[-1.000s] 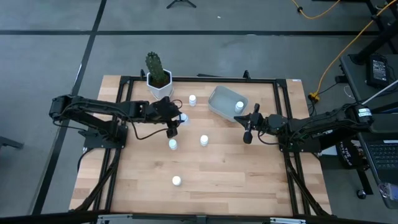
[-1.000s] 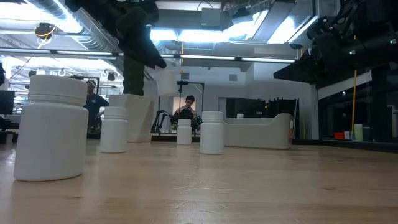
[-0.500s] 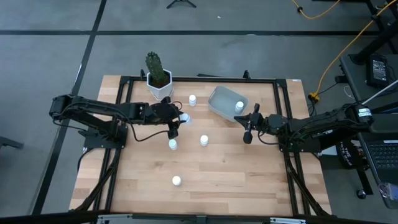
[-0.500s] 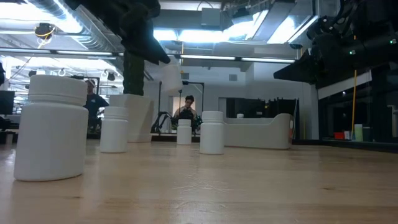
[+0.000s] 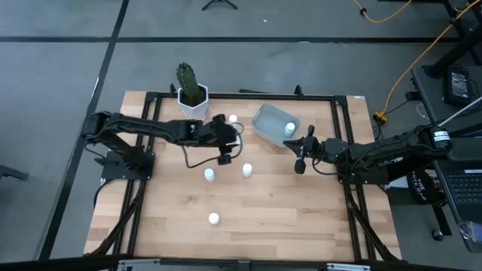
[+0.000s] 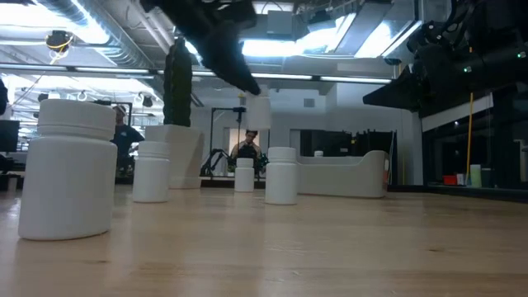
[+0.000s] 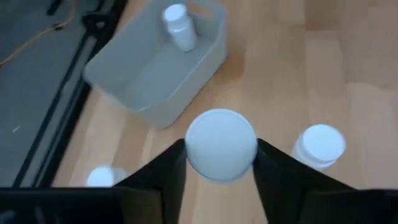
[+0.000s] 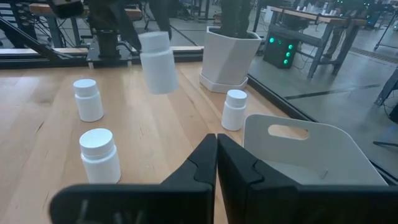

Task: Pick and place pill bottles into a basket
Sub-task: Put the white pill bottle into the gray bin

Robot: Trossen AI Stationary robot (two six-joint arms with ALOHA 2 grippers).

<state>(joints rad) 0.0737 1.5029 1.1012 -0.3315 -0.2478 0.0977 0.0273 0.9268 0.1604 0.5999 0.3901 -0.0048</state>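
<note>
The left gripper (image 7: 219, 163) is holding one pill bottle (image 7: 221, 144) in its jaws, lifted above the bench, short of the basket (image 5: 276, 125) near the far edge. It is best carried well past the near rim before release, clear of the bottle inside (image 5: 290, 129). The right gripper (image 5: 300, 164) is waiting nearby, jaws closed.

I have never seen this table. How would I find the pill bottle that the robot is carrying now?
Find the grey basket near the table's far edge, beside the cactus pot. Between them, the left gripper holds one white bottle above the wood. It alone is in the air; four others stand on the table and one stands in the basket.
</note>
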